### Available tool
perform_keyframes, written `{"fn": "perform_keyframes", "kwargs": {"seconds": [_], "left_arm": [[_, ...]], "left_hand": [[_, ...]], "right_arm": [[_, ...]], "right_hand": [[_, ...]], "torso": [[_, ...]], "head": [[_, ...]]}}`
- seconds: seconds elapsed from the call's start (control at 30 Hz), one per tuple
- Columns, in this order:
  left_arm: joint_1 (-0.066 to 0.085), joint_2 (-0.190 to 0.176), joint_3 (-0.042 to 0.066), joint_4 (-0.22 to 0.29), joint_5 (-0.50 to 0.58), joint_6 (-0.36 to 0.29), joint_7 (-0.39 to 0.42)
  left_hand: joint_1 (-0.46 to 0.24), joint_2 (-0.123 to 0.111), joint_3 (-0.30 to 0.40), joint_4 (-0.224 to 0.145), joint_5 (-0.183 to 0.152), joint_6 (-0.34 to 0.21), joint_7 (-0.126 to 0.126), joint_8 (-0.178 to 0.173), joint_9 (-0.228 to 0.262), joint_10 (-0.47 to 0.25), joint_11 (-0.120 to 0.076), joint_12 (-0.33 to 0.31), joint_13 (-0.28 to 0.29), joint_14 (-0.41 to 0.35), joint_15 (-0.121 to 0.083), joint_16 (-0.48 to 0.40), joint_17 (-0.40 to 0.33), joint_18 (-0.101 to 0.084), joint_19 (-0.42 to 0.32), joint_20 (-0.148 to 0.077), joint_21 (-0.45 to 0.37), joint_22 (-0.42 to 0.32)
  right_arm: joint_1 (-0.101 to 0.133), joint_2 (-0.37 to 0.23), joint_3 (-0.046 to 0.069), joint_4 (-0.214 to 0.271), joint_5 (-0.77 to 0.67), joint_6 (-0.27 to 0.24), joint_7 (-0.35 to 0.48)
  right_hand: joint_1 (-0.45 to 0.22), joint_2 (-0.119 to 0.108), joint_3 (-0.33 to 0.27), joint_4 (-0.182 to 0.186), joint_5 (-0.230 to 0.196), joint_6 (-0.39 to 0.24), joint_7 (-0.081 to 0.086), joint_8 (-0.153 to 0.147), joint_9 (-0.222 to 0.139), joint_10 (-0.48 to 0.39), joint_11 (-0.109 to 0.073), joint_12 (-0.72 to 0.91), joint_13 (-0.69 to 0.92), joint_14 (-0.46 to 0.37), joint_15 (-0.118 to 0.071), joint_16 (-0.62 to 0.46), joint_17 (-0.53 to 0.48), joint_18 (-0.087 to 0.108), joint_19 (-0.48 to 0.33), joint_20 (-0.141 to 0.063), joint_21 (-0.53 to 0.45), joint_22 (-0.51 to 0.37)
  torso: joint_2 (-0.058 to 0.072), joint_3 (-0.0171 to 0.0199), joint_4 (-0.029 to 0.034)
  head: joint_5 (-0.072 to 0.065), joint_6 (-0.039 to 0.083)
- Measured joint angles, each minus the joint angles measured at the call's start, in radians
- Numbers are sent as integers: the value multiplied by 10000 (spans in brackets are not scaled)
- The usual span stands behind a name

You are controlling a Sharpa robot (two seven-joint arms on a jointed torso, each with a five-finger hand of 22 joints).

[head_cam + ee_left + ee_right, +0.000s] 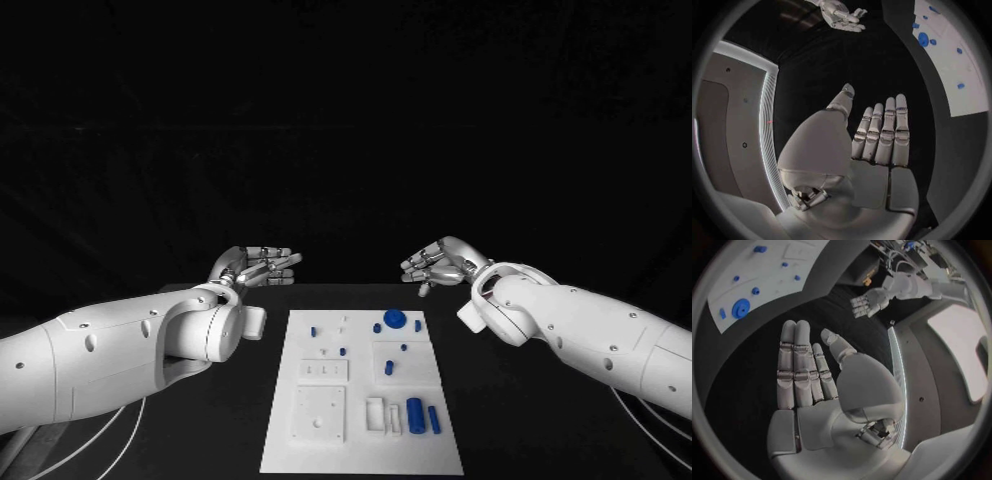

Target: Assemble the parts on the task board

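The white task board [364, 440] lies in the middle of the black table. A round blue part [394, 318] sits near its far edge, with small blue pieces [342, 351] around it. Two blue cylinders [417, 414] lie at its near right. My left hand [260, 266] hovers beyond the board's far left corner, fingers straight and empty [879, 137]. My right hand [440, 265] hovers beyond the far right corner, flat and empty too [807, 365]. The board [954, 75] and its round blue part [740, 308] show in both wrist views.
White blocks [385, 415] stand on the board's near right, beside a square recessed plate [319, 413]. Bare black table [216, 420] runs along both sides of the board.
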Motion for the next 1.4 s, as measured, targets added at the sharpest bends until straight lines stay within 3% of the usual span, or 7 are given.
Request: {"fn": "perform_keyframes", "kwargs": {"seconds": [0.13, 0.23, 0.43, 0.57, 0.7, 1.07, 1.4], "left_arm": [[165, -141, 2, 326, 6, 380, 115], [271, -231, 9, 561, 7, 564, 188], [350, -411, 11, 1058, -35, 811, 351], [369, -447, 11, 1232, -104, 910, 440], [369, -459, 11, 1276, -180, 976, 503], [376, -470, 76, 1338, -297, 1092, 613], [380, -488, 162, 1399, -330, 1155, 652]], "left_hand": [[-21, 100, -104, -272, 0, 33, -20, 0, 0, 0, 0, 0, 0, -115, 40, 0, 0, -9, -74, -20, 32, -64], [-21, 100, -119, -353, 0, 72, -2, 0, 0, 0, 0, 0, -1, -115, 40, 0, 0, -9, -87, -7, 62, -70], [18, 140, -147, -435, 0, 143, -2, 0, -1, 71, 0, 0, -2, -115, 40, 0, -1, -9, -87, -7, 63, -82], [-22, 179, -157, -508, 0, 163, 18, 0, 9, 72, 1, 0, -2, -170, 56, 0, -2, -6, -142, 9, 115, -93], [-21, 179, -133, -538, 34, 183, 31, 39, 9, 71, 1, 0, -2, -219, 75, -1, -2, -7, -158, -7, 115, -104], [-34, 271, -188, -669, 33, 267, 17, 39, 8, 107, -34, 0, -3, -219, 75, -1, -4, -7, -193, 28, 115, -103], [-112, 348, -208, -788, 33, 267, 18, 39, 6, 106, -33, 0, -3, -219, 75, -1, -5, -6, -193, 28, 115, -111]], "right_arm": [[-1, 273, 3, -120, -2415, 33, -201], [-1, 459, 8, -252, -3860, 27, -464], [-18, 894, 9, -643, -6269, -82, -1079], [-77, 1120, 11, -887, -7335, -214, -1392], [-114, 1286, 9, -1065, -8088, -336, -1612], [-150, 1565, 11, -1410, -9371, -547, -2136], [-261, 1744, 13, -1626, -9836, -653, -2331]], "right_hand": [[149, -214, -88, 20, -78, 29, 4, 0, 0, 0, 0, 0, 0, -6, -77, 2142, 1372, 227, 378, -174, 1164, 842], [55, -329, -4, 6, -159, 29, 4, 0, -1, -77, 1, 0, -1, -6, -77, 3393, 2228, 304, 343, -180, 1974, 1628], [69, -527, 449, -1, -419, 62, -28, 0, -1, -113, -35, 0, -1, -24, -94, 4484, 2643, 304, 307, -294, 2557, 2557], [26, -728, 833, 23, -650, 93, -60, -1, -1, -150, 2, 0, -1, -35, -83, 4955, 2557, 297, 389, -376, 2557, 3033], [46, -768, 957, 39, -658, 93, -60, -1, -2, -150, 1, 0, -2, -97, -24, 5300, 2447, 292, 480, -326, 2557, 3418], [-10, -1052, 1216, 75, -822, 93, -59, -1, -3, -219, 3, 0, -3, -137, 16, 5725, 2168, 228, 625, -290, 2169, 4229], [-77, -1119, 1370, 64, -755, 127, -94, -1, -3, -219, 2, -1, -3, -185, -2, 5866, 2098, 158, 843, -317, 1575, 5239]], "torso": [[188, -1, 69], [358, -14, 138], [730, -49, 317], [988, -107, 444], [1180, -158, 529], [1630, -305, 642], [1964, -381, 714]], "head": [[-88, 56], [-149, 121], [-303, 235], [-418, 296], [-498, 335], [-654, 419], [-716, 463]]}}
